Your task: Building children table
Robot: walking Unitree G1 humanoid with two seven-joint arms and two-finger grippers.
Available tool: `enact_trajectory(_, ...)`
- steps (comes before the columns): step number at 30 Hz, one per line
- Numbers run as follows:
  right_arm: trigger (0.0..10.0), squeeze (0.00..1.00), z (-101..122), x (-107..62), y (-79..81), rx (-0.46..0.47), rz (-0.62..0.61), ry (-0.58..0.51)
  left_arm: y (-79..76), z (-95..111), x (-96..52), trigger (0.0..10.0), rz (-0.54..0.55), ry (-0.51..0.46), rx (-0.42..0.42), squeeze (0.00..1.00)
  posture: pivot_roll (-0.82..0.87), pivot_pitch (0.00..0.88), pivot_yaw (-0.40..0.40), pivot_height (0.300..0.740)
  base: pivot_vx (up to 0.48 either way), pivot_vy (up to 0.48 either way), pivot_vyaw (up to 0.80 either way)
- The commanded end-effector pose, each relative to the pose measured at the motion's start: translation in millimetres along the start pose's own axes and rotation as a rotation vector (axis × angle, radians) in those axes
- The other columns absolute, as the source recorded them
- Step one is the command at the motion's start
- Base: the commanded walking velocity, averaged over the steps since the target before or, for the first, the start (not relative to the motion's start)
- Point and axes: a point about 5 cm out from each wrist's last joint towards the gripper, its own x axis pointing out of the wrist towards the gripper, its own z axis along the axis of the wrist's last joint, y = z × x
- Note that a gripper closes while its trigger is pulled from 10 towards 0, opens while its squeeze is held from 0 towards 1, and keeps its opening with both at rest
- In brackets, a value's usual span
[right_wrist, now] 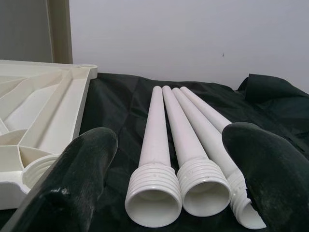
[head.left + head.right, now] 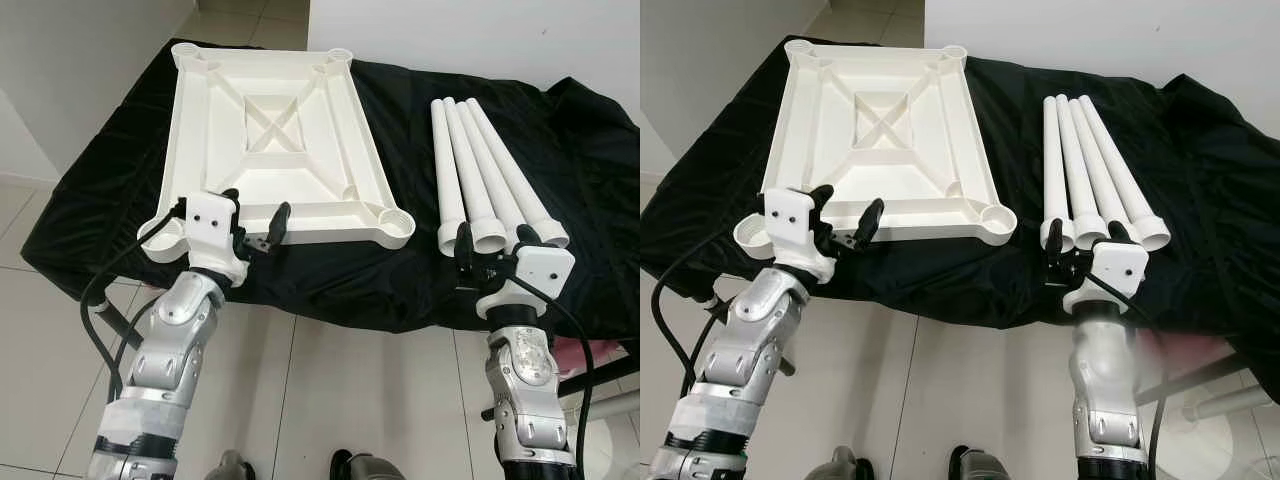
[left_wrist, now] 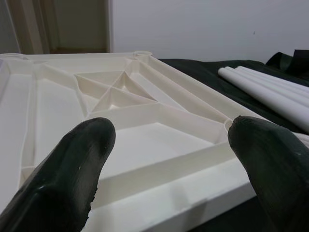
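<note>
A white plastic tabletop [image 2: 210, 130] lies upside down on the black cloth, ribs up, with a round socket [image 2: 395, 220] at each corner. Several white tube legs [image 2: 480, 170] lie side by side to its right, threaded ends toward me. My left gripper [image 2: 257, 205] is open at the tabletop's near edge, close to the near left corner, holding nothing. In the left wrist view its fingers [image 3: 72, 164] flank the near rim [image 3: 159, 169]. My right gripper [image 2: 495, 240] is open just short of the legs' threaded ends [image 1: 169, 193], empty.
The black cloth [image 2: 400, 280] covers a low table and hangs over its front edge. A white wall stands behind, with tiled floor [image 2: 350, 400] in front. A pink object [image 2: 600, 350] and a metal frame sit low at the right.
</note>
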Motion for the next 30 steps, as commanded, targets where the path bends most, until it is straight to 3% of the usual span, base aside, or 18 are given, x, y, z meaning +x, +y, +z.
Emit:
enact_trajectory(1, 10.0, 0.0, -1, -0.1, -4.4, -0.01, -0.018, -0.003, -3.9, -3, -0.7, 10.0, -0.059, 0.008, -0.002, 0.0, -0.01, 0.104, -0.04, 0.74, 0.0, 0.0, 0.0)
enact_trajectory(6, 10.0, 0.0, -1, 12.0, 3.8, 0.004, 0.008, -0.019, -1.6, -3, -1.3, 10.0, -0.033, -0.001, -0.008, 0.0, 0.02, 0.092, -0.052, 0.74, 0.0, 0.0, 0.0)
enact_trajectory(14, 10.0, 0.0, -3, 18.1, 6.9, 0.007, 0.021, -0.025, 3.8, 0, -0.1, 10.0, 0.002, -0.022, -0.006, 0.0, 0.04, 0.089, -0.06, 0.74, 0.0, 0.0, 0.0)
enact_trajectory(30, 10.0, 0.0, -7, 17.1, 7.5, 0.007, 0.026, -0.023, 8.9, 1, -2.0, 10.0, 0.021, -0.025, -0.001, 0.0, 0.05, 0.089, -0.063, 0.74, 0.048, 0.0, 0.0)
